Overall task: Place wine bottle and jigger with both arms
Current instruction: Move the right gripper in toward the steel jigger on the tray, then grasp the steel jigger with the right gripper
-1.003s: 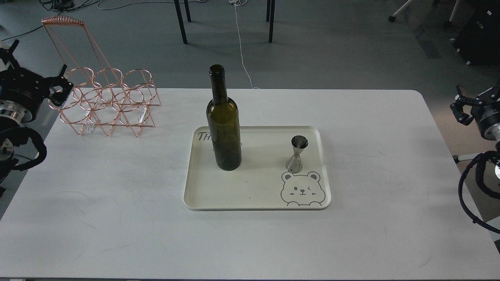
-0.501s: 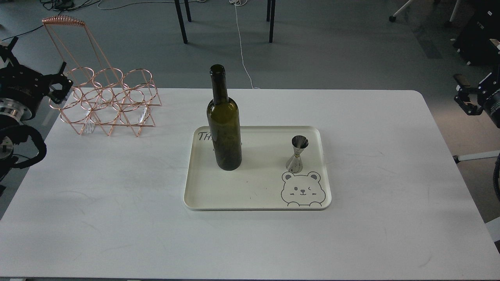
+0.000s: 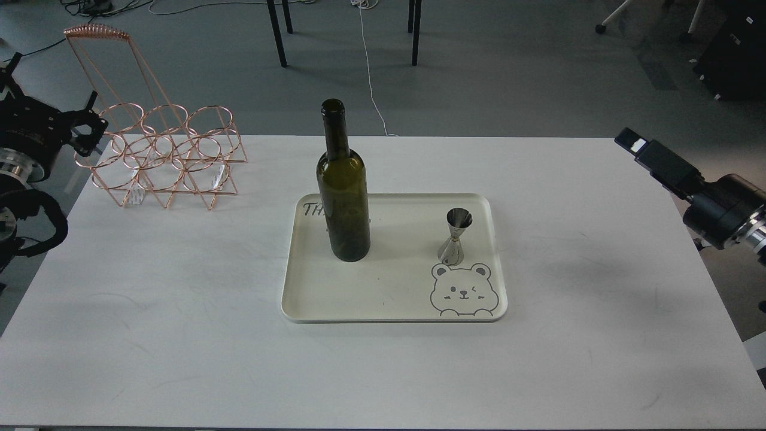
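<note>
The wine bottle (image 3: 343, 197), dark olive-green with no label, stands upright on the left part of a cream tray (image 3: 383, 299). The jigger (image 3: 455, 235), small shiny steel, stands upright on the tray's right part, just above a printed bear. My left gripper (image 3: 88, 129) is at the far left edge beside a copper wire rack, its two fingers apart and empty, far from the bottle. My right gripper (image 3: 633, 142) reaches in over the table's right edge, far right of the jigger. It is seen side-on, so its fingers cannot be told apart.
A copper wire bottle rack (image 3: 161, 155) with a tall handle stands at the table's back left corner. The white table (image 3: 179, 335) has edges close to both arms. Chair legs and cables lie on the floor behind.
My right arm has swung up and inward, so the gripper now points over the table's right edge. My left gripper has drifted slightly up. Bottle and jigger have not moved.
</note>
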Robot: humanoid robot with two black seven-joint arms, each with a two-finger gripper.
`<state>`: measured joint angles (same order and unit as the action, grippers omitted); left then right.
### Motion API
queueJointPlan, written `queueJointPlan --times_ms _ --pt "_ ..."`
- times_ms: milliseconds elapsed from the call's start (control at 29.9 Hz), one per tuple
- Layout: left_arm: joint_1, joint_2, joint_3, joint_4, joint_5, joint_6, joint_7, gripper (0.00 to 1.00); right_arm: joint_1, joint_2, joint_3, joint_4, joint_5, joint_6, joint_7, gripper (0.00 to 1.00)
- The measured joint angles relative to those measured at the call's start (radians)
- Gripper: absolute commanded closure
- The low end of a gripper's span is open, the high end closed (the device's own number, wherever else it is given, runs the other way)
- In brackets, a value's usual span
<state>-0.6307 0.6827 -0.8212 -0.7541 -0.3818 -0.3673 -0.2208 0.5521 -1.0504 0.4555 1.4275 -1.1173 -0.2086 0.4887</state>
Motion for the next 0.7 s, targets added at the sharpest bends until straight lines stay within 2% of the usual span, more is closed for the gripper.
queueJointPlan --times_ms 234,501,702 --pt "0.000 0.001 -0.012 0.000 0.000 -0.013 -0.003 0.02 -0.020 0.047 -0.015 -0.026 -0.319 -0.029 0.000 0.02" --pt "0.002 -0.001 -0.015 0.001 0.000 -0.015 -0.035 0.02 0.015 0.313 -0.075 -0.311 -0.632 -0.155 0.000 0.05" --pt "0.002 0.004 -0.015 0.001 0.000 -0.015 -0.037 0.01 0.083 0.432 -0.176 -0.407 -0.677 -0.174 0.000 0.13"
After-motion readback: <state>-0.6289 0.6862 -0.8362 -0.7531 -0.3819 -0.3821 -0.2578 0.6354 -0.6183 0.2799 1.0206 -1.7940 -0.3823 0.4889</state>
